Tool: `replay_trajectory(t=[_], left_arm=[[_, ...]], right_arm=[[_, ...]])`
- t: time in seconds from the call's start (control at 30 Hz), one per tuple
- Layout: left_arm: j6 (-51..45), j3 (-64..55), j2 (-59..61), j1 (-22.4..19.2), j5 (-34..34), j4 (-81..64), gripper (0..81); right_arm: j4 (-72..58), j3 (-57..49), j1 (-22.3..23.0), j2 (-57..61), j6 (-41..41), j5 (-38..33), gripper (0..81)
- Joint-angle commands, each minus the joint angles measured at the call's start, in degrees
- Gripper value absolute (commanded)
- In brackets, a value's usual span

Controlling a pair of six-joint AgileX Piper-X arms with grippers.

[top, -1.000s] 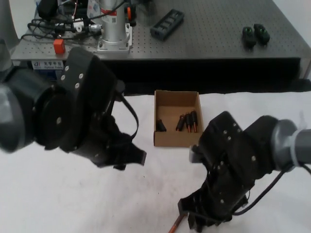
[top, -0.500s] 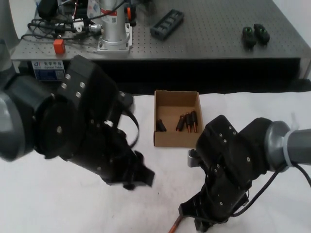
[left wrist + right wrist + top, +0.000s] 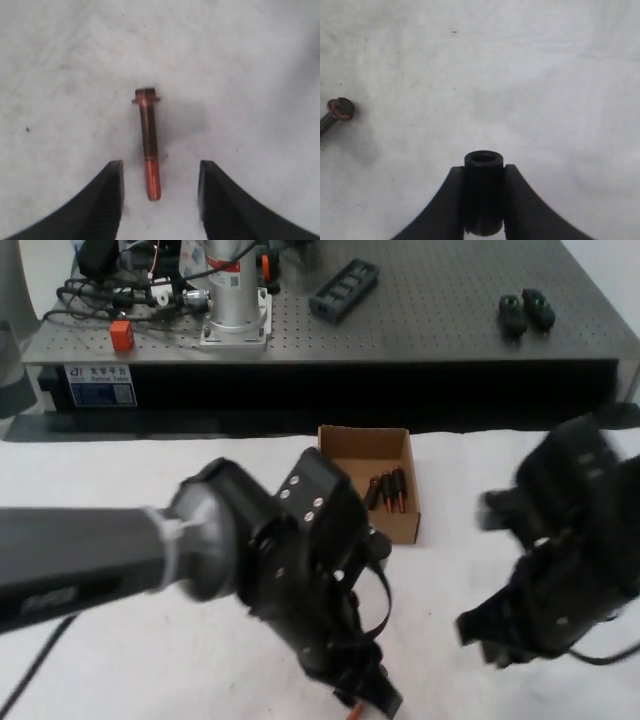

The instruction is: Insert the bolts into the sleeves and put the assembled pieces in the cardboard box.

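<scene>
A copper bolt (image 3: 148,142) lies on the white cloth, hex head pointing away from my left gripper (image 3: 161,167). That gripper is open and low over it, with the threaded tip between the two fingertips. In the high view the left arm (image 3: 300,560) stretches to the front centre. My right gripper (image 3: 484,172) is shut on a black sleeve (image 3: 483,192), bore end outward, held above the cloth. The same bolt's head (image 3: 340,108) shows off to one side. The right arm (image 3: 565,560) hangs at the right. The cardboard box (image 3: 345,445) holds several assembled pieces (image 3: 386,490).
White cloth (image 3: 120,480) covers the near bench. Behind it, a perforated metal table carries a metal post (image 3: 235,290), cables, an orange block (image 3: 121,334), a black tray (image 3: 343,288) and two small black parts (image 3: 525,310).
The left arm swung from the left side to the front centre, down over the bolt. The right arm pulled away to the right and up from the spot beside the bolt.
</scene>
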Motion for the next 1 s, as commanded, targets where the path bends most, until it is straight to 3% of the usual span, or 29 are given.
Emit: replay_trajectory(t=[0.0,0.27,0.57,0.67,0.77,0.97], left_arm=[[2.3,-5.7,4.6,-0.7,0.2,1.3,34.8],[5.1,-13.6,12.9,-2.5,-1.0,8.3,34.8],[5.4,-15.6,17.6,-3.0,-7.2,10.7,34.3],[5.4,-15.6,17.8,-3.0,-7.3,10.7,24.4],[6.3,-15.6,17.8,-3.0,-7.3,10.7,1.9],[5.8,-15.6,13.7,-2.5,-8.7,10.6,0.6]], right_arm=[[1.3,0.5,-3.2,-5.5,-2.3,-0.1,7.8],[2.5,0.5,-9.0,-13.2,-4.8,-0.1,7.8],[4.7,0.5,-9.5,-13.6,-6.0,-0.1,7.8],[4.8,0.5,-9.5,-13.6,-6.0,-0.1,7.8],[4.9,0.5,-9.5,-13.6,-6.0,-0.1,7.8],[4.4,0.5,-9.5,-14.2,-5.9,-5.3,7.8]])
